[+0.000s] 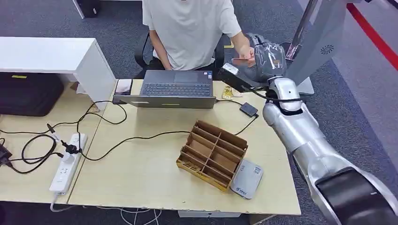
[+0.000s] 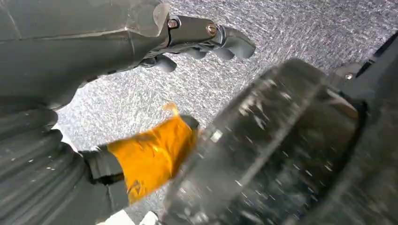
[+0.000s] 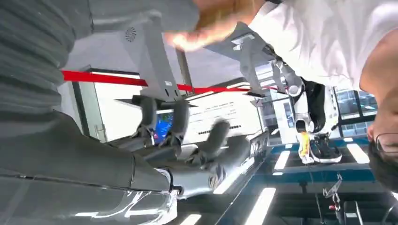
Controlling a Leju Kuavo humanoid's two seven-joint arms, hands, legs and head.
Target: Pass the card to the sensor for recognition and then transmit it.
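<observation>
**Past the far right corner of the table: card handoff going on**

Past the far right corner of the light wooden table (image 1: 141, 173), the robot's silver right hand (image 1: 265, 60) is raised toward a seated person in a pale T-shirt (image 1: 190, 28). A small, flat, reddish-brown card (image 1: 242, 61) sits right between that hand and the person's hand (image 1: 246, 50), which is touching or pinching it. Honestly I can't tell whether the robot's fingers are clamped on the card or just next to it. In the right wrist view the dark fingers (image 3: 176, 122) look spread apart with nothing plainly between them, so the grip is unclear.

Left hand (image 2: 202, 40) hangs low over grey carpet with fingers extended and nothing in them.

How the card will handle, my guess: super light, thin, fairly stiff but with some flex, and slick on both faces. Easy to drop or let swivel if pinched at a corner. Best hold is probably thumb on one flat face and fingers on the other, near one short edge, leaving the rest sticking out for the person to take.

Other stuff on the table: grey open laptop (image 1: 176, 89), brown cardboard divider box (image 1: 213, 153), and a flat grey pad-like sensor (image 1: 246, 178) just beside the box, near the table's front edge.
</observation>
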